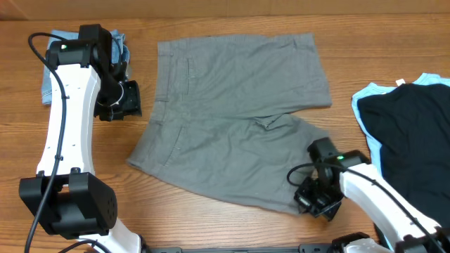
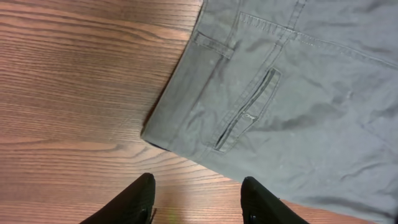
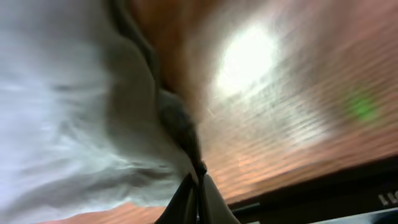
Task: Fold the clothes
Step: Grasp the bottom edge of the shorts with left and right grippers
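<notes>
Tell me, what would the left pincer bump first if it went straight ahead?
Probably the corner of the grey shorts, right ahead of the open left pincer. It may touch the wooden table first; depth is unclear.

Shorts (image 1: 232, 119) between folded garment (image 1: 46, 83) and shirt (image 1: 415, 130)

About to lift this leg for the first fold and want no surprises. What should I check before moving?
1. Right hand pinching the shorts: ok, fingers closed on fabric at the leg hem.
2. Left hand gripping the shorts: not ok, it is open over the table, beside the shorts' edge.
3. Shorts spread flat: ok, only light wrinkles.
4. Black shirt apart from the shorts: ok.
5. Both fabric layers caught in the right hand: cannot tell, the wrist view is blurred.
</notes>
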`<state>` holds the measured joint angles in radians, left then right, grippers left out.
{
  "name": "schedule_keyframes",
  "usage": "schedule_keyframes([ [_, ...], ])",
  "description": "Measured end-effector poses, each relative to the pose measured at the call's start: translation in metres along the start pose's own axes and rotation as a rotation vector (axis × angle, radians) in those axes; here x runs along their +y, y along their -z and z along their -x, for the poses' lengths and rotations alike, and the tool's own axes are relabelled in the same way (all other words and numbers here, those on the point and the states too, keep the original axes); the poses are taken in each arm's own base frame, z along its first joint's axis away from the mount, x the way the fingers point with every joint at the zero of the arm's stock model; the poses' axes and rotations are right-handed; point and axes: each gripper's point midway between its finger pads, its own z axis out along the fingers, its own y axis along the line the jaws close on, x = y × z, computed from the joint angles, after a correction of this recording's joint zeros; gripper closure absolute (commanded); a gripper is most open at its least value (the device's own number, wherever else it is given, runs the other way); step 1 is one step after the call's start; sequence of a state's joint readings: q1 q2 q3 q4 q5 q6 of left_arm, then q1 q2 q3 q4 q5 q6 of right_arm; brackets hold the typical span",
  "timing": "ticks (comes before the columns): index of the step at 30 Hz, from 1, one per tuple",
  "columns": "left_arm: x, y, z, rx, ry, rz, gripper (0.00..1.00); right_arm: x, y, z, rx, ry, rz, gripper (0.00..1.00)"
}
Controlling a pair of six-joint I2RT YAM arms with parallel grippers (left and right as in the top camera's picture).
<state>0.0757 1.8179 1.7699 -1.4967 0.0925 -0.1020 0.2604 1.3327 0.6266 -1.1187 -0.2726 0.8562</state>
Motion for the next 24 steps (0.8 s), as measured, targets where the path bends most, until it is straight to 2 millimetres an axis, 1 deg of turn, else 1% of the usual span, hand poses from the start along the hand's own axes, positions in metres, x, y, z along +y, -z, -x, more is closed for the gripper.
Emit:
schedule_keyframes([
  [3,0.0,0.0,-0.002,0.008,0.001,0.002,0.51,0.009,0.022,0.014,-0.071,0.009,0.047,0.96],
  [7,0.002,0.0,-0.013,0.053,0.008,0.009,0.52,0.019,0.042,0.023,-0.135,0.03,0.1,0.96],
  [12,0.004,-0.002,-0.021,0.087,0.049,0.018,0.52,0.022,0.051,0.03,-0.162,0.03,0.125,0.96],
  [14,0.007,-0.008,-0.026,0.109,0.073,0.022,0.52,0.023,0.055,0.033,-0.172,0.025,0.133,0.96],
  [17,0.013,-0.023,-0.034,0.149,0.112,0.025,0.52,0.028,0.068,0.043,-0.203,0.012,0.165,0.96],
  [21,0.019,-0.044,-0.045,0.201,0.155,0.006,0.51,0.034,0.09,0.062,-0.27,-0.015,0.217,0.96],
  [22,0.018,-0.05,-0.048,0.214,0.166,-0.009,0.51,0.033,0.097,0.068,-0.289,-0.033,0.23,0.96],
  [24,0.016,-0.058,-0.05,0.223,0.178,-0.029,0.51,0.031,0.104,0.076,-0.312,-0.05,0.244,0.96],
])
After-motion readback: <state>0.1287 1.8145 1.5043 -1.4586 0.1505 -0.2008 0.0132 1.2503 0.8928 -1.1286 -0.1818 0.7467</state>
